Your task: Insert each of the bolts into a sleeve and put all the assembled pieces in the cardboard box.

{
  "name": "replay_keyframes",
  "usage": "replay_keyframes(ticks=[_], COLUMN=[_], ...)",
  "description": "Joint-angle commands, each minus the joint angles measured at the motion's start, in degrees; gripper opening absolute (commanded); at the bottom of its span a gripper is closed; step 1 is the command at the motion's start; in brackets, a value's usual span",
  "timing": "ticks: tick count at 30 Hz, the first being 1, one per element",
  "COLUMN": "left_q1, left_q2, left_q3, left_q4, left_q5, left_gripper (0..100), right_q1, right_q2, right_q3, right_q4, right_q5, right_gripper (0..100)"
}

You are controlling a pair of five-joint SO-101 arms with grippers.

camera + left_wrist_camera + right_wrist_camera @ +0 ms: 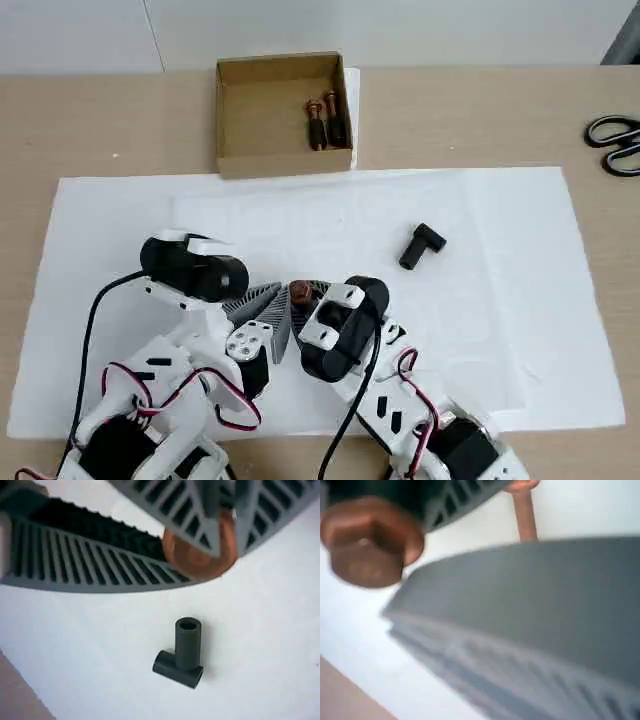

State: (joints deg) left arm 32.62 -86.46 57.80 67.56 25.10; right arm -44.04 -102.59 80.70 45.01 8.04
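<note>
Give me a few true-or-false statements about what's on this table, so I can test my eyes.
1. The brown cardboard box holds two assembled pieces, copper bolts in black sleeves. True.
2. The black-handled scissors lie inside that box. False: they lie on the bare wooden table, at the right edge of the high view.
3. Two loose black sleeves lie touching each other on the white paper sheet. True.
4. The left tool and right tool sit at opposite ends of the table. False: they meet close together at a copper bolt held by the right tool.
</note>
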Motion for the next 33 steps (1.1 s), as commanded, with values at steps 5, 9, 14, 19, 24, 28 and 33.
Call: replay_keyframes(ticks=[5,9,14,19,24,28,33], left_q1=[-2.2,-9.93,-18.02,-23.65,-28.22,-29.63,-32.18], left_q2=[-0.44,-0.44,-0.44,-0.44,-0.44,-0.44,-0.44], left_q3=[-7.08,-8.22,-8.13,-7.08,-4.09,-3.91,-3.91], left_q4=[-4.75,-7.12,-9.93,-10.11,-9.93,-9.93,-9.85], left_q5=[-0.35,-2.2,-4.57,-4.04,-3.08,-3.08,-3.08], left_gripper=[1,1,1,1,1,1,1], right_q1=[1.8,7.69,11.12,17.98,24.4,25.27,25.36], right_q2=[-0.13,-0.13,2.42,18.95,45.23,64.13,82.59], right_q3=[-0.09,-0.97,-3.87,-11.43,-31.21,-49.67,-69.1], right_q4=[-2.51,-2.51,-2.68,-12.88,-15.6,-11.82,-9.63], right_q5=[0.53,0.53,0.62,-0.26,-9.32,-13.19,-14.59], right_gripper=[0.2,0.2,0.2,0.2,0.2,0.2,0.2])
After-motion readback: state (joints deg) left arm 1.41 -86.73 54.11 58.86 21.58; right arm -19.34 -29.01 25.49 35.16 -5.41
